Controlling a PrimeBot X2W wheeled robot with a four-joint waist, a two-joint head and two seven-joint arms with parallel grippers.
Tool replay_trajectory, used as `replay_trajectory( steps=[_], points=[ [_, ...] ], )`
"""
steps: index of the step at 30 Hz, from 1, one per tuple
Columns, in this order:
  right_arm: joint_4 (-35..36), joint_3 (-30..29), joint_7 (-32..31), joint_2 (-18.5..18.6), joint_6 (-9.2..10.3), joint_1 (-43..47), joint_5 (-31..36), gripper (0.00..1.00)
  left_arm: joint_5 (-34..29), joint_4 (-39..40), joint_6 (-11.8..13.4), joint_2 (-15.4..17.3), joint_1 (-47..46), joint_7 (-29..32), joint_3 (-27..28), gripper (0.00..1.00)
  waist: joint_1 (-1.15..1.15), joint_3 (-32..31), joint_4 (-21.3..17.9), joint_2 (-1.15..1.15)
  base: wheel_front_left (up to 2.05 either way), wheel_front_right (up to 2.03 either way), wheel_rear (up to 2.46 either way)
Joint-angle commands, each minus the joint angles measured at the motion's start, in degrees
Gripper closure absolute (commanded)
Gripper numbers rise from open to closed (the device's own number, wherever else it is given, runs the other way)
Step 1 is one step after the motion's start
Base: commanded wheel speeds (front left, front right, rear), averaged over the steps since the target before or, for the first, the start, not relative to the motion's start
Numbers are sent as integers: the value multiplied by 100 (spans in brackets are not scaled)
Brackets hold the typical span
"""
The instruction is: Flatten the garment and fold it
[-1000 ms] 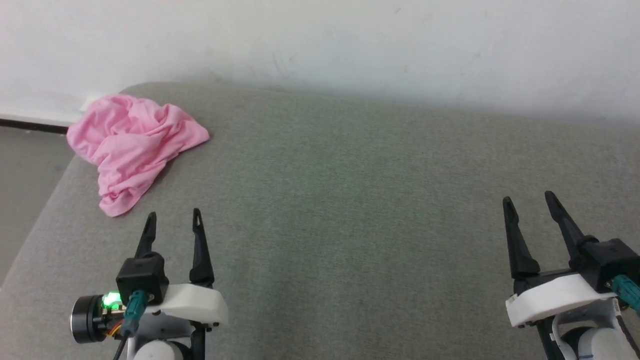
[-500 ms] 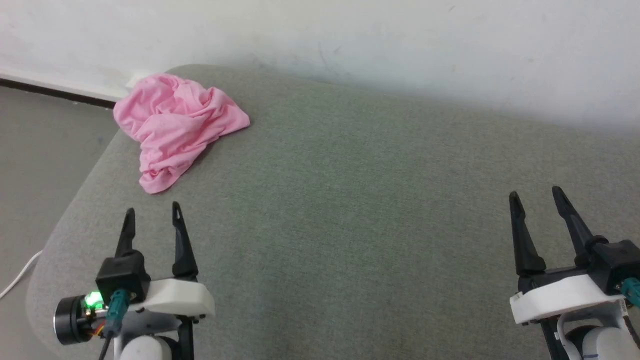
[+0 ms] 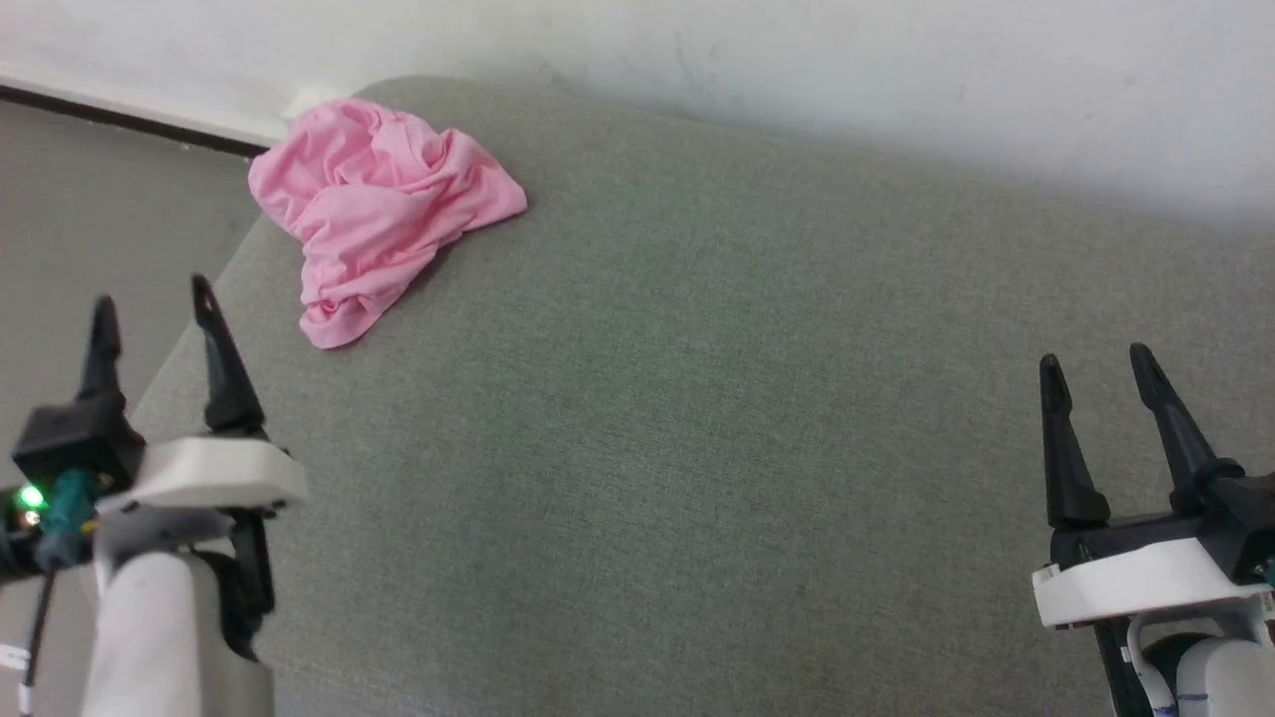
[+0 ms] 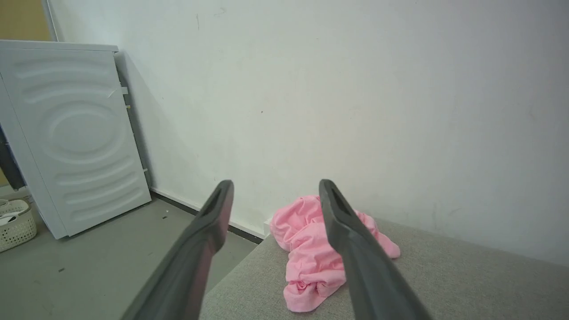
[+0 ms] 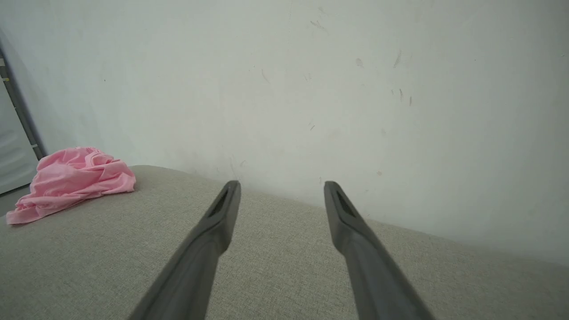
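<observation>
Reading the head view from left edge to right. Bare floor (image 3: pixel 80 199) is seen at the upper left, beyond the rounded corner of the grey padded surface (image 3: pixel 697 398). The left gripper (image 3: pixel 151 296) is held at the lower left, jaws spread with nothing between them, near that corner and short of the cloth. The garment (image 3: pixel 379 214) is found in the upper left, bunched in a crumpled heap on the far corner of the surface, close to the wall (image 3: pixel 797 60) and to the drop to the floor. No waistband or label can be made out in the folds. The right gripper (image 3: pixel 1094 357) is held at the lower right, likewise spread and empty, well apart from the cloth.

Risks, as judged:
- The thin cloth could be slid over the rounded edge onto the floor by a push or a shallow pinch from the left.
- Several layers could be caught in one grasp, since the edges are hidden in the heap. Flattening would then be hindered.
- A long reach would be asked of the right arm, so the cloth could be dragged rather than lifted.
</observation>
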State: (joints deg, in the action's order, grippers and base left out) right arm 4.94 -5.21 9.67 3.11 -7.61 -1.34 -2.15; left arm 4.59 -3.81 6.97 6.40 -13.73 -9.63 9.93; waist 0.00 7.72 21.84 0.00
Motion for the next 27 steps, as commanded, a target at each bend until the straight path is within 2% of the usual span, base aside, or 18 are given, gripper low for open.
replay_trajectory(
  steps=[1, 9, 13, 21, 24, 27],
  points=[
    [51, -5, 48, -15, 8, -104, 42, 0, 54, -65, -53, 78, -179, -52, 72, 0, 0, 158, 3, 0, 0, 0, 0],
    [286, 14, 144, -16, 9, -412, 311, 0, 247, -1300, -425, 674, -1353, -121, 350, 0, 0, 879, -153, 0, 0, 0, 0],
    [455, 53, 192, -17, 9, -627, 472, 0, 370, -1902, -629, 1087, -2100, 165, 377, 0, 0, 1310, -268, 0, 0, 0, 0],
    [832, 98, 287, -18, 10, -1075, 750, 0, 817, -2882, -1198, 1753, -3589, 1365, 236, 0, 0, 2107, -499, 0, 0, 0, 0],
    [985, 99, 323, -19, 10, -1200, 782, 0, 977, -3220, -1304, 2042, -4058, 1851, 36, 0, 0, 2356, -590, 0, 0, 0, 0],
    [1094, 122, 359, -18, 11, -1292, 795, 0, 1324, -3543, -1347, 2193, -4449, 2493, -134, 0, 0, 2569, -680, 0, 0, 0, 0]
  ],
)
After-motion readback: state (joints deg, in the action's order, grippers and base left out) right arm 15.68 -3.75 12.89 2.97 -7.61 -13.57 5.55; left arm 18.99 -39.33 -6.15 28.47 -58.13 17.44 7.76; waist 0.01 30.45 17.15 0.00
